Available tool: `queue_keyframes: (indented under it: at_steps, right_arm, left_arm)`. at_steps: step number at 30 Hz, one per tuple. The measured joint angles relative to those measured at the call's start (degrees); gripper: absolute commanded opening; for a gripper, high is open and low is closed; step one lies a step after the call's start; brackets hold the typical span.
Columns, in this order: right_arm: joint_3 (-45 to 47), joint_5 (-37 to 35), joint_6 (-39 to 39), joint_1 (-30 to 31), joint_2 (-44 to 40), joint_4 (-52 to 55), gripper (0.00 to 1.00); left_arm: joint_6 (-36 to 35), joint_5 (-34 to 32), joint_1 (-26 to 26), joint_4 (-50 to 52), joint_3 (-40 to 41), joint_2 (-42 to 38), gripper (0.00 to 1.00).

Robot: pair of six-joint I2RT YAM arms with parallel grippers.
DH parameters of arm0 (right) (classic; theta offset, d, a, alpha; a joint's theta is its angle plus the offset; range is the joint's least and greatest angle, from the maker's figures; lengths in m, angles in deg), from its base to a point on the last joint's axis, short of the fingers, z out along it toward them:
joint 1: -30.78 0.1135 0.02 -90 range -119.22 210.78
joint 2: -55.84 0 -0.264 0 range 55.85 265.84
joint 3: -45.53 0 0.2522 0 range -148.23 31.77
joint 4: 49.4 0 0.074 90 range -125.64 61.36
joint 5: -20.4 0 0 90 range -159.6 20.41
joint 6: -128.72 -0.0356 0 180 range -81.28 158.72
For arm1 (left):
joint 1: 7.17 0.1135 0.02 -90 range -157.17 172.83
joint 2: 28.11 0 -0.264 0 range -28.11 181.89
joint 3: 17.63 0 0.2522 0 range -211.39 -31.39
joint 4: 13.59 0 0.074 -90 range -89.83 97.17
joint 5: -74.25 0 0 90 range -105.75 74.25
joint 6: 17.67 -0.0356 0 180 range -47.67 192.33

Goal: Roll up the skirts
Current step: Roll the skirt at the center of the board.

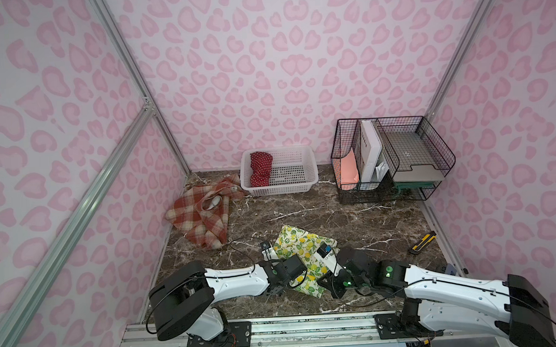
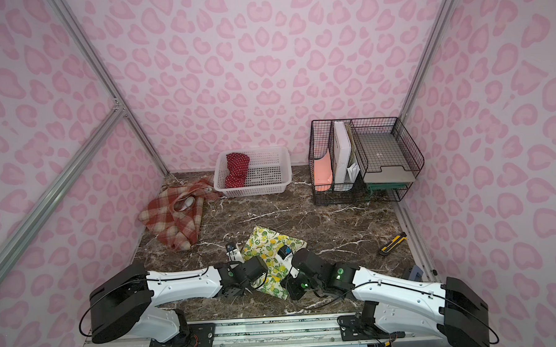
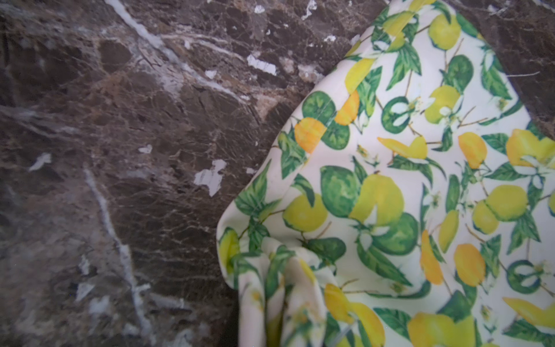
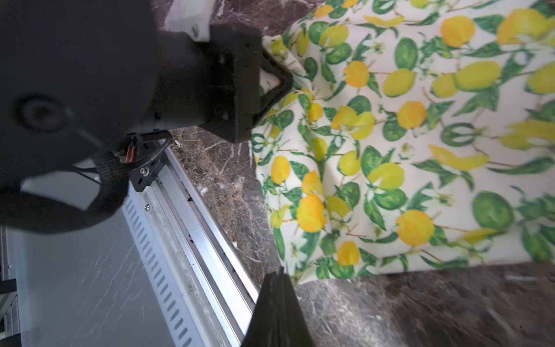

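Two end effectors sit at the near end of the lemon skirt (image 1: 294, 241), which lies front-centre on the desk (image 1: 352, 216), between the arms. Its near end is by the rail and its far end points toward the back. The long axis runs roughly near-to-far, tilted a bit, so the cloth stretches away from both end effectors. A roll would, I judge, travel that way, away from the robot. The left arm is nearer: the left end effector (image 4: 282, 81) is on the skirt's near-left edge, the right end effector (image 4: 280, 275) above its near-right corner. Left: fingers drawn together to a point on the hem, and in the left wrist view cloth bunches up toward them, so it looks pinched on the skirt. Right: fingers pressed together, tip raised above the corner; cannot tell if any cloth is caught. Pose, in both top views: both forearms low and nearly level, reaching inward toward each other, wrists bent down over the skirt's near end. The other skirts are well apart. Dotted red skirt (image 1: 261, 168) is bundled inside the white basket (image 1: 303, 187) at the back. Plaid skirt (image 1: 201, 216) is crumpled on the desk far-left, one corner by the basket. The next move hinges on both tips sharing that near edge, square to the long axis.
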Motion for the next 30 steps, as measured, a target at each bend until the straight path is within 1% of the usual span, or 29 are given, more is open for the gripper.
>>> queue_keyframes:
  at_steps: [3,6,9,14,19,23,26,30]
  right_arm:
    - [-1.36,-1.4,1.25,2.73,5.31,-3.58,0.03]
    - [-0.98,-3.5,1.79,3.04,8.48,-7.28,0.06]
    - [-0.92,-6.25,2.45,2.89,11.98,-11.13,0.12]
    - [-0.79,-4.83,5.77,2.58,18.34,-13.35,0.21]
    - [0.59,-4.15,6.36,2.58,22.27,-16.72,0.39]
    - [0.96,-4.2,7.32,3.56,22.73,-18.99,0.56]
    - [0.28,-6.12,8.31,4.98,23.21,-18.73,0.59]
    - [-0.63,-11.1,8.35,7.69,23.65,-17.27,0.58]
  left_arm:
    - [0.0,0.22,0.0,-0.15,0.31,-0.33,0.0]
    - [0.02,0.31,0.0,-0.5,0.85,-0.74,0.0]
    - [0.07,0.31,0.0,-1.42,1.6,-1.16,0.0]
    - [0.04,0.76,0.28,-2.75,2.49,-2.1,0.0]
    - [0.0,2.14,0.83,-3.52,3.5,-3.54,0.0]
    - [-0.24,2.54,1.07,-4.44,4.04,-3.91,0.0]
    - [-0.44,2.54,1.25,-5.07,4.31,-3.8,0.0]
    - [-0.9,2.73,1.46,-6.21,4.7,-3.32,0.0]
